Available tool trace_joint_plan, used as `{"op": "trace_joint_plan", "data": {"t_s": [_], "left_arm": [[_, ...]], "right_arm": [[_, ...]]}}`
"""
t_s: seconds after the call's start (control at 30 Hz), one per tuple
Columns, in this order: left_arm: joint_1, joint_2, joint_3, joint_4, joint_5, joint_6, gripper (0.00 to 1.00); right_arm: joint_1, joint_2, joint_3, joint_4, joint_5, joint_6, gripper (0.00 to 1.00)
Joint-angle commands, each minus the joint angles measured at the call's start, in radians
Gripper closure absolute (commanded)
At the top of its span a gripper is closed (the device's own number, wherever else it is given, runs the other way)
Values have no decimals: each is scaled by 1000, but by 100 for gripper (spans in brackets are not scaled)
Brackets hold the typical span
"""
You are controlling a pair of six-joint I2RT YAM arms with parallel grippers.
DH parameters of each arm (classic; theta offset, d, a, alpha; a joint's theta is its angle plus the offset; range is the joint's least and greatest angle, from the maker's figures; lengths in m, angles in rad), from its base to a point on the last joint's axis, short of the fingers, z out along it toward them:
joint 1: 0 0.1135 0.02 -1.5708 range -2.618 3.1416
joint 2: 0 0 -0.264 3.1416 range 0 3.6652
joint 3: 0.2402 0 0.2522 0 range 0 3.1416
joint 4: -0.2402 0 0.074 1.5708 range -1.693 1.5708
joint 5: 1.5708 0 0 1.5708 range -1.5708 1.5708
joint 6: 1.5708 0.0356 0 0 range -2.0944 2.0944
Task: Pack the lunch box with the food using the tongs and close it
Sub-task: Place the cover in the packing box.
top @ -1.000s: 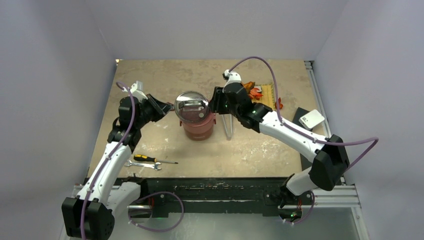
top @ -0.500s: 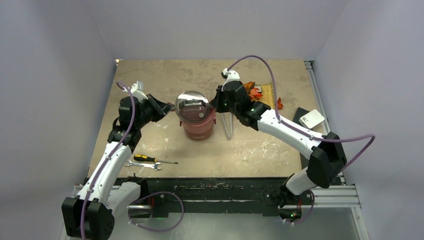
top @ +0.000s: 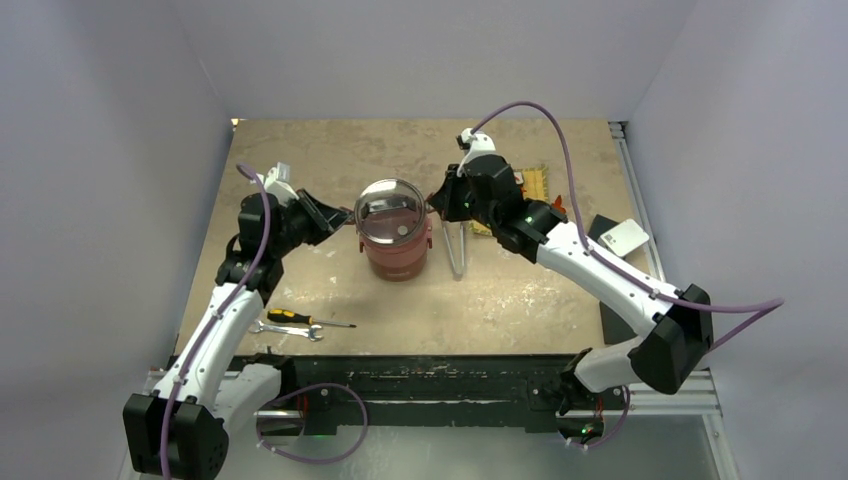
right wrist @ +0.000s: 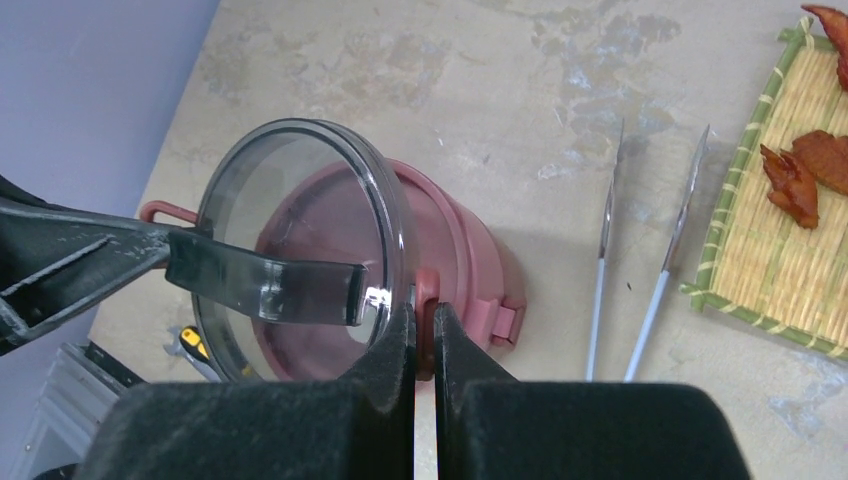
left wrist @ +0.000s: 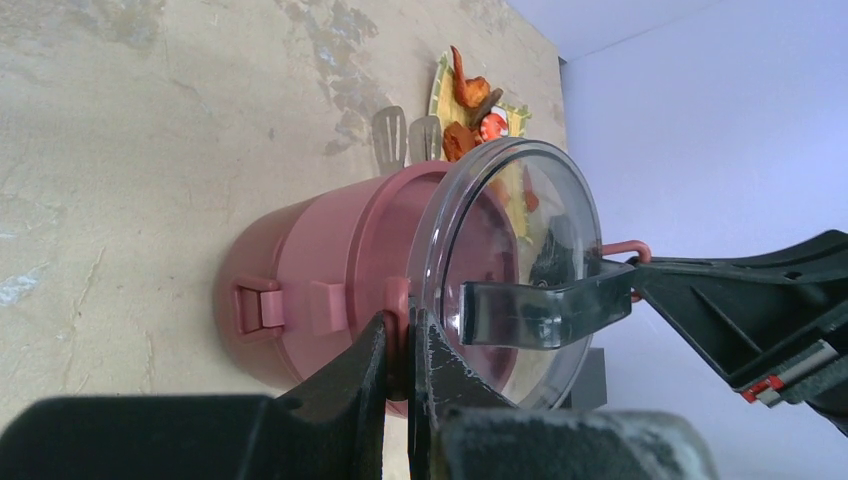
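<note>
The lunch box (top: pixel 395 245) stood with its clear lid held just above it; it looked stiff, light and slick. Left gripper (left wrist: pixel 398 345) and right gripper (right wrist: pixel 424 320) each pinched a red rim tab (left wrist: pixel 397 296) on opposite sides, sensible holds. The tongs (right wrist: pixel 604 260) lay just beside it.

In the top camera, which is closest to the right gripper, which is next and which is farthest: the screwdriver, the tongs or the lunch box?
1. lunch box: in the middle; the right gripper pinches its lid.
2. tongs: lying just right of the box.
3. screwdriver: far away, front left.
</note>
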State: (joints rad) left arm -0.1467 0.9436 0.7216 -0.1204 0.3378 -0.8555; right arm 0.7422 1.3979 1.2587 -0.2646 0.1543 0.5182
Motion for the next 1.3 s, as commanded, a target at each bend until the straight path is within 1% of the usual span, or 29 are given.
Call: {"op": "trace_joint_plan", "data": {"t_s": [0.0,0.3,0.6,0.87,1.27], "left_arm": [[-7,26,5,36,43,-3,100],[-7,88,16,11,22,81,100],[-7,135,22,-10,4,135,100],[-7,121,42,-61,-58,178,100],[-7,113,28,-74,-55,181,100]], "right_arm": [[-28,-1,16,-36,-62,-28,100],[-50,45,-15,-23,-84,-24,100],[-56,43,-43,-30,-84,-16,100],[-56,39,-74,-13,-137,-4,100],[-55,15,-93,-23,-152,8,100]]}}
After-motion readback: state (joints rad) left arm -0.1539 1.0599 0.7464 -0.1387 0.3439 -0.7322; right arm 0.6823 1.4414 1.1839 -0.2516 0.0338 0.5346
